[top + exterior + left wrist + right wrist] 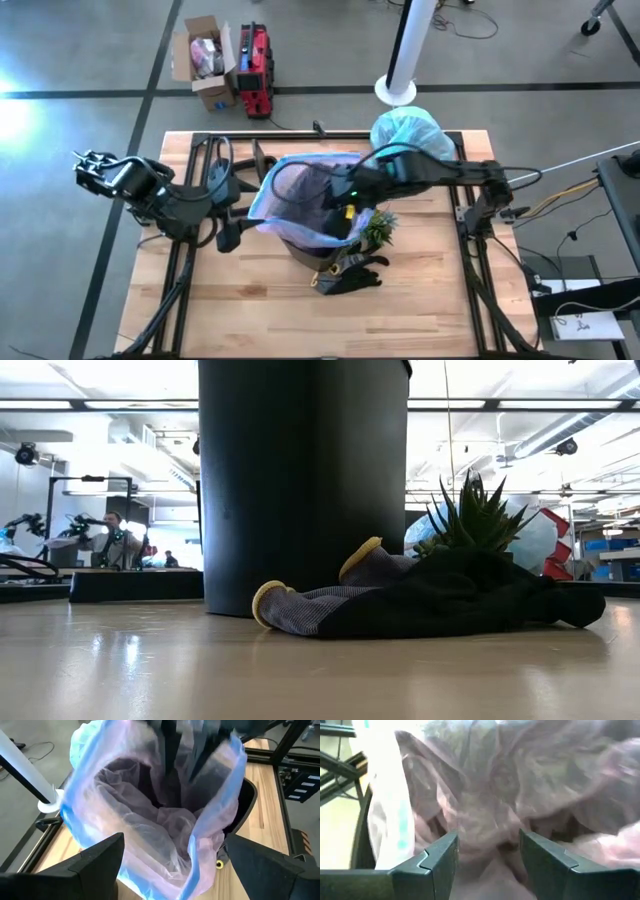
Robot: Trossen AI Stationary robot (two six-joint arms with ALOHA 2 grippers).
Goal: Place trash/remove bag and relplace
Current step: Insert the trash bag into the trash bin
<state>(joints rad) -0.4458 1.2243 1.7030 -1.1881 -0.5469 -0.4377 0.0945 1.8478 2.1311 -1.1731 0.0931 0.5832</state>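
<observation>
The wooden surface (pixel 420 300) carries a tall black bin (pixel 303 480) near its middle, seen from the low view as a dark column rising out of frame; draped in and over the bin's mouth is a pink translucent bag with a blue rim (pixel 300 195), its opening gaping wide in the left wrist view (pixel 150 825); a second, teal-blue bag (pixel 408 133) lies bunched at the far edge of the surface, beside the white pole base, well apart from the bin's mouth; the right arm reaches across from the right side, and the right gripper (pixel 345 192) is down inside the pink bag, its jaws partly spread with pink film bunched just ahead of and between them (pixel 487 855), though whether they pinch the film cannot be told; the left gripper (pixel 232 228) hangs just beside the bin on its left, jaws spread wide and holding nothing, facing the bag's opening; a pair of black-and-grey gloves with yellow cuffs (pixel 430 600) lies flat on the surface, touching the bin's base; a small green plant tuft (pixel 472 520) stands just behind the gloves.
</observation>
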